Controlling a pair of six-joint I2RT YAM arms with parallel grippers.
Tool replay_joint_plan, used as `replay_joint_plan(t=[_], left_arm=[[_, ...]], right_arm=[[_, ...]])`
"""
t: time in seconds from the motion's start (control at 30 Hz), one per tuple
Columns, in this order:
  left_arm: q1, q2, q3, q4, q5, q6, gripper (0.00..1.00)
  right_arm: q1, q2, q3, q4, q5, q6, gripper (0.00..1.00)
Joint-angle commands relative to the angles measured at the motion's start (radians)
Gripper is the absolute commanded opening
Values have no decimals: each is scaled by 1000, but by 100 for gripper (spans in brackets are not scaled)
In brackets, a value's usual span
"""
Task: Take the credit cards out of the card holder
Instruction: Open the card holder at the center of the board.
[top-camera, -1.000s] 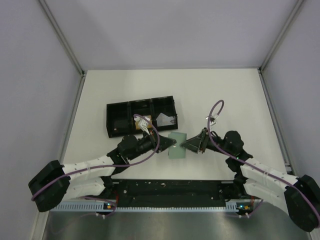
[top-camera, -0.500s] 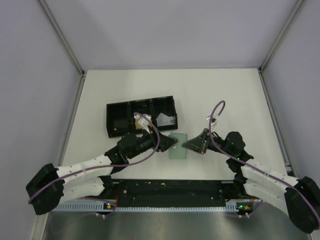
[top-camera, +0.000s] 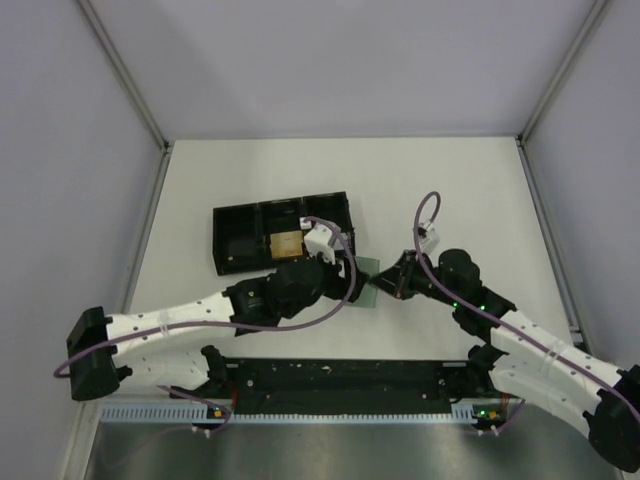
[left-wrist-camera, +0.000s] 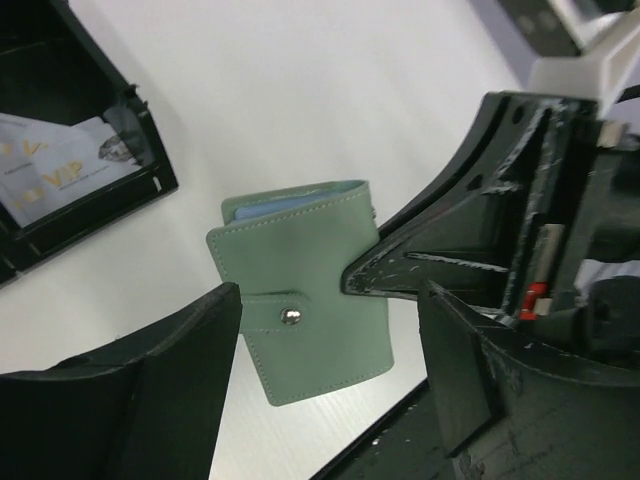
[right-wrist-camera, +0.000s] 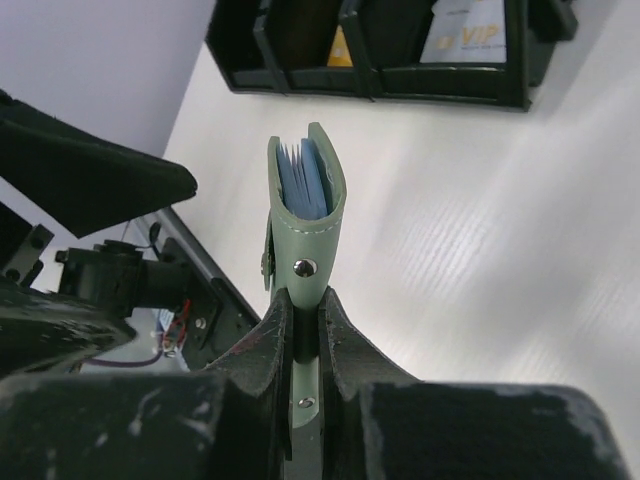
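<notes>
My right pincer (right-wrist-camera: 306, 305) is clamped on the snapped-shut holder (right-wrist-camera: 305, 225), broad face up; only blue sleeve edges (right-wrist-camera: 303, 180) show inside. My left pincer (left-wrist-camera: 330, 300) stands open astride it. From above, my left wrist (top-camera: 300, 278) hides most of it. Bare table (right-wrist-camera: 480, 220) lies at 3 o'clock; at 12, the tray (right-wrist-camera: 420, 83) holds a gold card (right-wrist-camera: 341, 48) and a silvery card (right-wrist-camera: 470, 30), both cut off.

This looks like a robotics lab test cell. A plain white worktop (top-camera: 450, 190) is boxed in by blank pale grey wall panels (top-camera: 340, 60) set in bare aluminium frame posts (top-camera: 125, 70). A white-and-black left arm (top-camera: 170, 322) and right arm (top-camera: 545, 350) are bolted to a black base rail (top-camera: 340, 375) above a slotted grey cable duct (top-camera: 340, 412), and both arms trail loose purple cables (top-camera: 431, 195).
</notes>
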Motion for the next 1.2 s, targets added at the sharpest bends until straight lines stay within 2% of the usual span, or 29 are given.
replay_joint_plan(t=[0.0,0.3,0.53,0.73,1.17], left_arm=[[-43,93,99,-160,-147,34,74],[-49,170,113,-150,-111,-11,64],[-47,224,125,-102,-55,-24,63],[-47,261,134,-102,-66,-23,60],[-49,319,150,-179,-97,-31,45]], right_arm=[[23,-21,64,-111,102,-30,0],[37,-32,59,-103,95,-18,0],[43,-32,57,-98,93,-16,0],[52,-32,60,-94,90,-15,0],[54,-49,76,-114,95,-25,0]])
